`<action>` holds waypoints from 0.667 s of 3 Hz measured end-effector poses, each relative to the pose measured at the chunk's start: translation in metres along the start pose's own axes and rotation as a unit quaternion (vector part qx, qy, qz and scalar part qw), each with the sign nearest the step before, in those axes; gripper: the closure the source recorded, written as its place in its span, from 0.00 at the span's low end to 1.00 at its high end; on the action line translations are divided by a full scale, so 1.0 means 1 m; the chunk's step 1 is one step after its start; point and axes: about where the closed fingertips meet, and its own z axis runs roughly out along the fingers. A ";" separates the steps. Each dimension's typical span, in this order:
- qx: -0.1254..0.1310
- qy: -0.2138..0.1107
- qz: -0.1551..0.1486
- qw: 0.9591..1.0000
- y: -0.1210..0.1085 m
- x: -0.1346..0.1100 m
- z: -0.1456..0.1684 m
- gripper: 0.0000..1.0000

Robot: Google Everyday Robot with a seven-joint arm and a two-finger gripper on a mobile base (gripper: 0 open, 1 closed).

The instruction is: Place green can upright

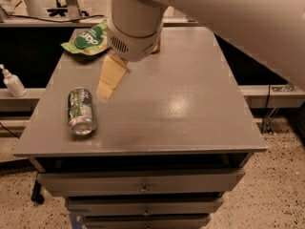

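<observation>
At the very front, a stack of grey drawers (143,187) is seen under the table, each with a small knob at its middle. Speckled floor (281,185) is seen on both sides of them.

Above the drawers lies the flat grey tabletop (190,109), on which a soft glare is seen right of the middle.

The green can (81,110) is found on the front left part of the tabletop. It lies on its side, with its length running from near to far and one silver end turned toward the front edge. Nothing is touching it.

Just beyond and to the right of the can, the gripper (106,88) is held over the tabletop. It is pale yellow and slanted down toward the left, with its tip near the can's far end but apart from it. Nothing is seen to be held by it. Whether it is open or closed cannot be told from this angle.

The gripper is carried by a thick white wrist (136,27), which fills the middle of the far part of the view. A broad white arm (248,27) runs from it to the upper right.

Off the table on the left, a white pump bottle (12,82) is seen on a lower ledge.

At the far left corner of the tabletop a flat green snack bag (88,37) is seen, partly hidden by the wrist. A small patch of something red (157,45) shows just right of the wrist; what it is cannot be told.
</observation>
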 end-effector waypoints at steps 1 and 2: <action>-0.005 0.015 0.076 0.997 -0.006 -0.012 0.015 0.00; -0.013 0.050 0.159 0.986 -0.012 -0.015 0.036 0.00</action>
